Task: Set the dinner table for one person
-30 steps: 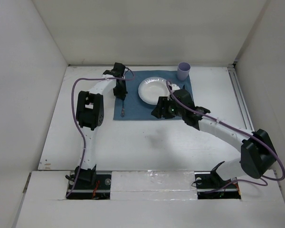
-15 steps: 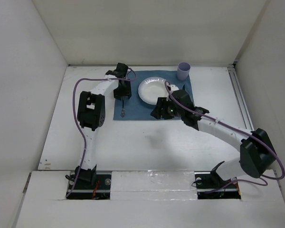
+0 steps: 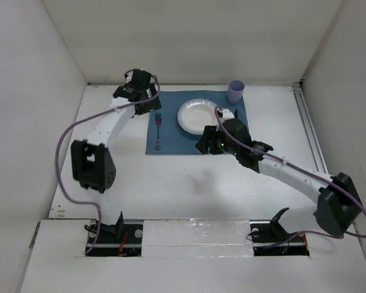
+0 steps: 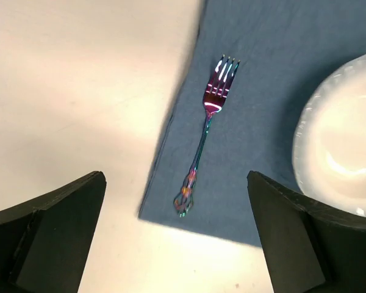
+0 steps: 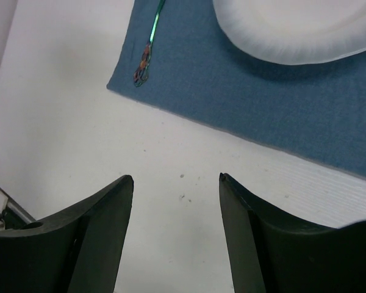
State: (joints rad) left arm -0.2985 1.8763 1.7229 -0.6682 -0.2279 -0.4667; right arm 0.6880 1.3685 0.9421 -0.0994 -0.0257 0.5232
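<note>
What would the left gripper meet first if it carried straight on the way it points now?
Probably the handle of the fork, which lies on the blue placemat; the open jaws of the left gripper frame it. How high the gripper is above it is unclear.

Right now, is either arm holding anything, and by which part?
Nothing is held. The left gripper is open above the fork, which lies loose on the placemat; the right gripper is open and empty over the table.

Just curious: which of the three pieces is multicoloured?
The rainbow-tinted metal fork, lying left of the round white paper plate; that plate and the lilac plastic cup are single-coloured.
</note>
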